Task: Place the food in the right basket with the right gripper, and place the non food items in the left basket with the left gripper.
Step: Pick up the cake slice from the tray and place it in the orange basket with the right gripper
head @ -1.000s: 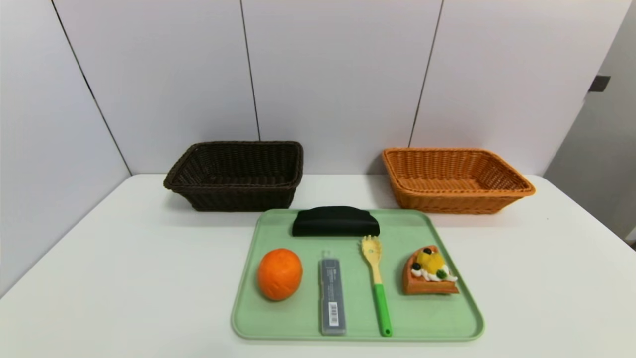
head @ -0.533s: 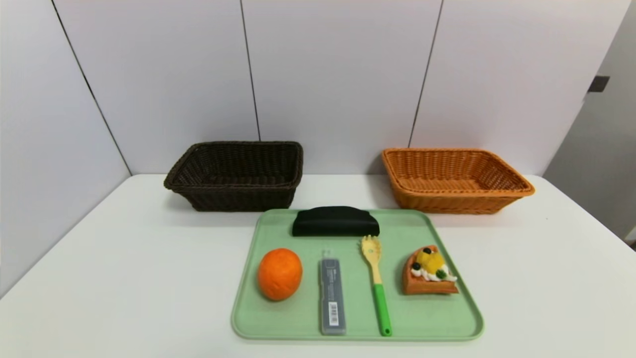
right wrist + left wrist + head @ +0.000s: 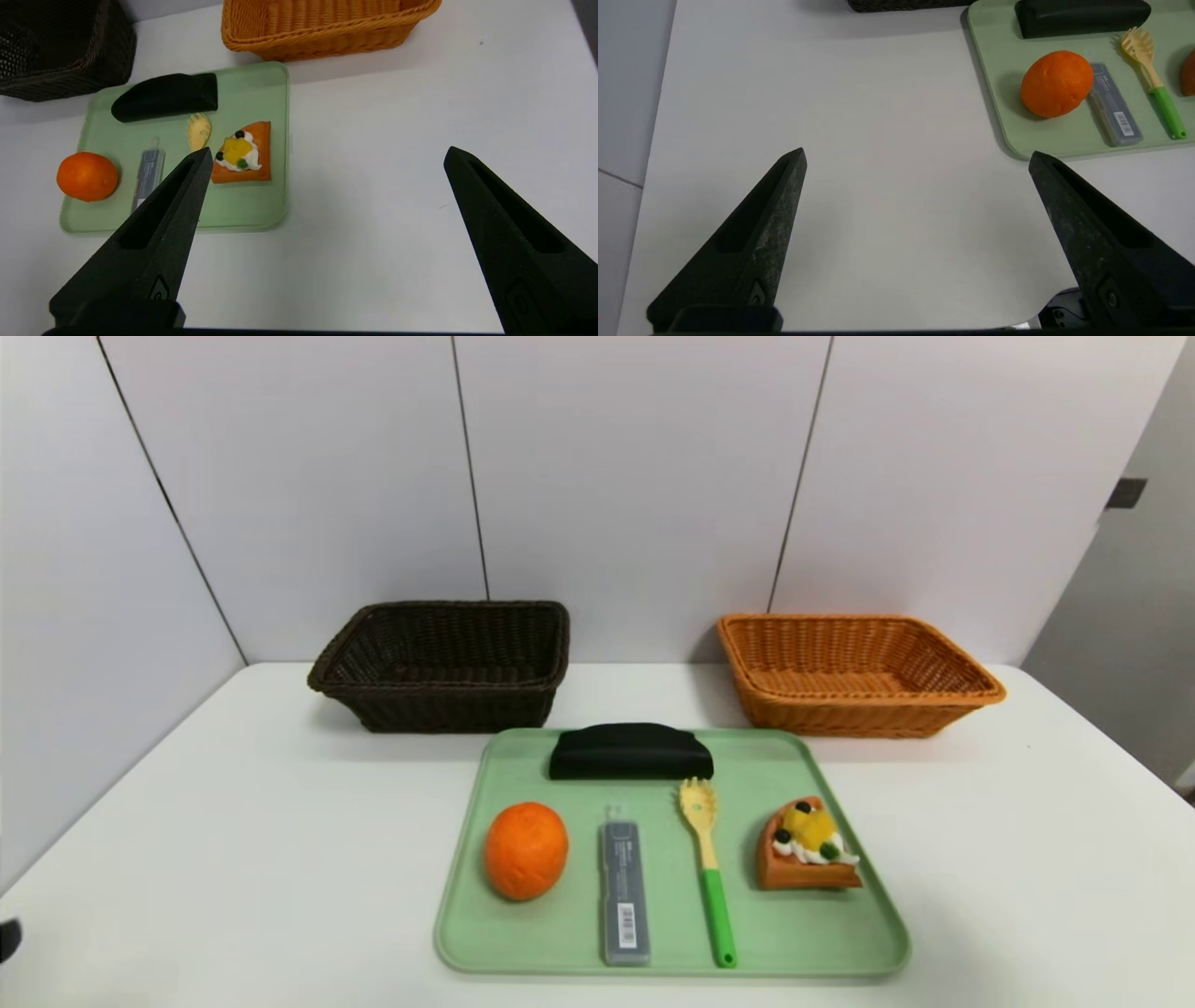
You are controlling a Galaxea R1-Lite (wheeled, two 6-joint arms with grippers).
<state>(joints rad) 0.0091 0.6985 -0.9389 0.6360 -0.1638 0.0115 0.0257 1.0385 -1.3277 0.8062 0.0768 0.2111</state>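
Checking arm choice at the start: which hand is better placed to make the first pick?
Probably the right hand: open, it hangs over the table beside the tray with the tart slice close off its tip. The left hand, also open, is over bare table short of the tray's corner.

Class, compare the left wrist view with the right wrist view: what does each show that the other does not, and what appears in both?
Only the left wrist view shows the left hand, open over bare table beside the tray, and the pasta fork's green handle.

Only the right wrist view shows the right hand, open, the orange-tan basket and the whole tart slice.

Both show the green tray, orange, grey case, black pouch and dark brown basket.
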